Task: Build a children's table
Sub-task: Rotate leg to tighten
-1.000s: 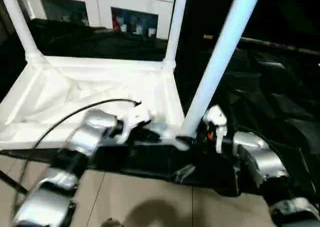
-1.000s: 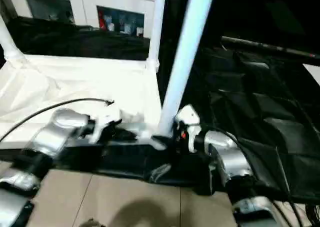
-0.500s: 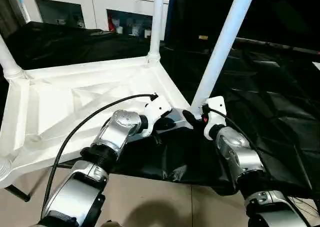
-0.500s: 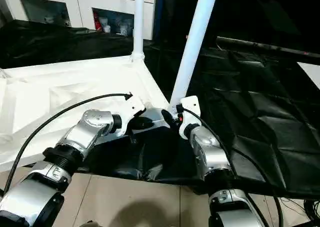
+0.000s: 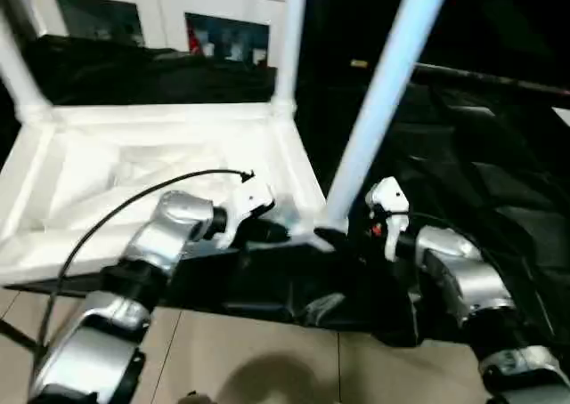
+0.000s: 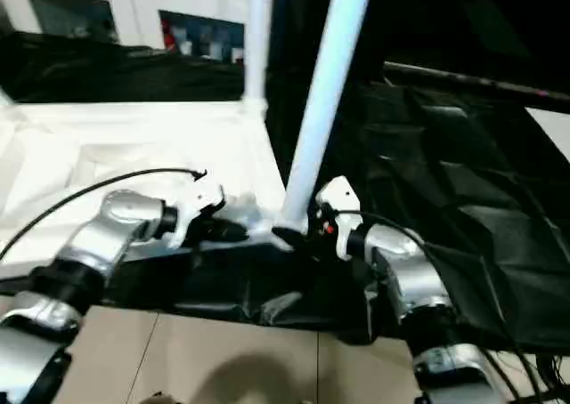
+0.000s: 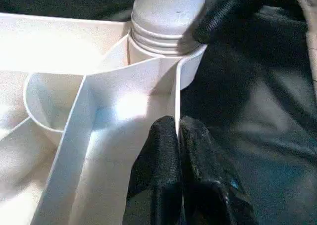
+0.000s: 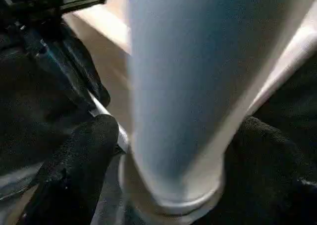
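Observation:
The white tabletop [image 5: 160, 155] lies underside up on the black-draped table. Three white legs stand upright in its corner sockets: far left [image 5: 18, 66], far right [image 5: 289, 39] and near right [image 5: 378, 110]. My left gripper [image 7: 177, 136] is shut on the tabletop's thin rim wall just beside the near right socket [image 7: 168, 61]. My right gripper [image 8: 178, 126] straddles the base of that near right leg [image 8: 188, 76], one finger [image 8: 84, 155] on each side, with a slim gap beside the tube. In the left eye view both grippers meet at that corner, left [image 5: 272, 232] and right [image 5: 343, 239].
The black-draped work table [image 5: 481, 155] stretches to the right and behind. Its front edge drops to a beige floor [image 5: 249, 359]. White cabinets [image 5: 134, 12] line the back. A black cable [image 5: 116, 204] arcs over my left forearm.
The head camera has swung and tilted, shifting the whole picture. Both grippers stay at the near right corner, left on the rim and right at the leg's base.

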